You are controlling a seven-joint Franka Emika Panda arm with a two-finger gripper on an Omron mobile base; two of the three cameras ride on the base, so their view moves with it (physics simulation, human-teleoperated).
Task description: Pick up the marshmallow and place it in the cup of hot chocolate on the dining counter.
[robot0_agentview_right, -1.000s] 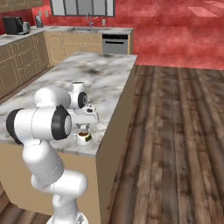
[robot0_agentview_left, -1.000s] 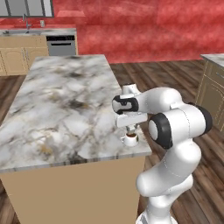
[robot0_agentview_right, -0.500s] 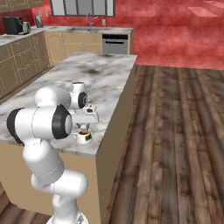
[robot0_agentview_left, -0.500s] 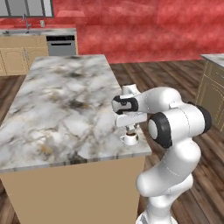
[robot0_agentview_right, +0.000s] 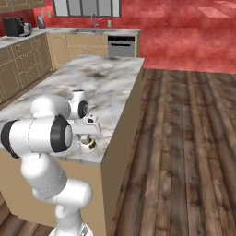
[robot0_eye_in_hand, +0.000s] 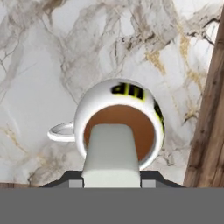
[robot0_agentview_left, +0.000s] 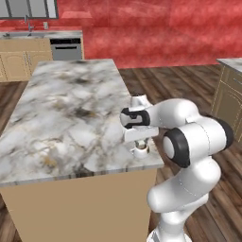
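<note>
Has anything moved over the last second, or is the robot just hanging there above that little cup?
The arm has moved a little, bringing the gripper slightly lower. The gripper is still shut on the marshmallow, held right over the cup of hot chocolate, which sits where it was near the edge of the dining counter.
</note>
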